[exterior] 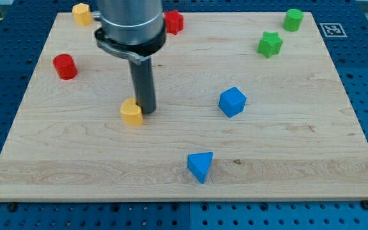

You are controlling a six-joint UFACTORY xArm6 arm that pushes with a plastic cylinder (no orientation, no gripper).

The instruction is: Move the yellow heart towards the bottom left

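Observation:
The yellow heart (131, 112) lies on the wooden board (286, 160), left of centre. My tip (145, 112) stands right against the heart's right side, touching or nearly touching it. The dark rod rises from there to the arm's grey body at the view's top. The rod's lower left edge is partly hidden behind the heart.
A red cylinder (64, 66) sits at the left. A yellow block (82, 13) and a red block (173, 22) sit at the top. A green star (270, 44) and green cylinder (292, 19) are at the top right. A blue block (232, 101) and blue triangle (200, 166) lie right of centre.

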